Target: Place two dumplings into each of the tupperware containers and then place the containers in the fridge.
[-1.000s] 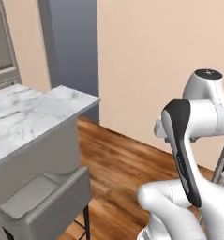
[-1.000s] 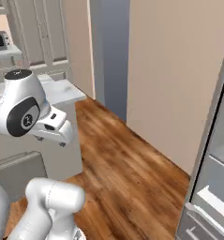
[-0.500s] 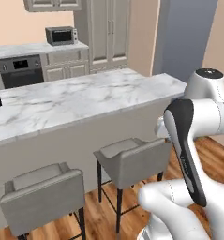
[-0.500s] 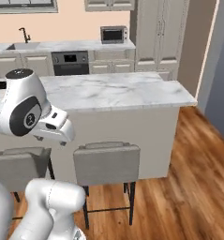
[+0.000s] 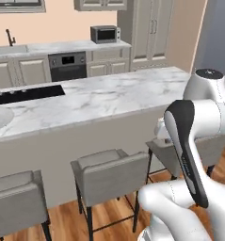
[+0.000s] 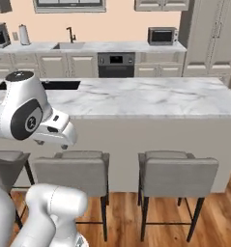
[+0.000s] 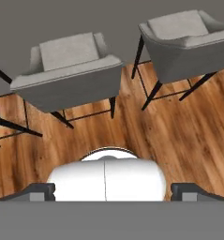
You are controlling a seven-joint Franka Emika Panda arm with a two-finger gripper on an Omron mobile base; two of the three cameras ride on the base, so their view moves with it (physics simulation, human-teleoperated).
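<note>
The dumplings, the tupperware containers and the fridge are out of view. My gripper (image 7: 112, 191) points down at the wooden floor (image 7: 179, 136), and its dark fingertips (image 7: 42, 191) stand far apart with nothing between them, so it is open. The white hand (image 6: 56, 130) hangs in front of the kitchen island, higher than its countertop. Seen from the left base view, that same hand (image 5: 162, 130) sits just beside the arm's upper link.
A long marble-topped island (image 6: 151, 99) crosses ahead, with a black cooktop (image 5: 24, 94) set into it. Grey stools (image 6: 177, 171) stand along its near side, two of them (image 7: 69, 70) just beyond the gripper. Behind the island are an oven (image 6: 116, 65) and a microwave (image 5: 104, 34).
The whole picture has swung: the base has turned from a wall, bare floor and the fridge's edge to face the island and stools. The arm's pose looks the same.
</note>
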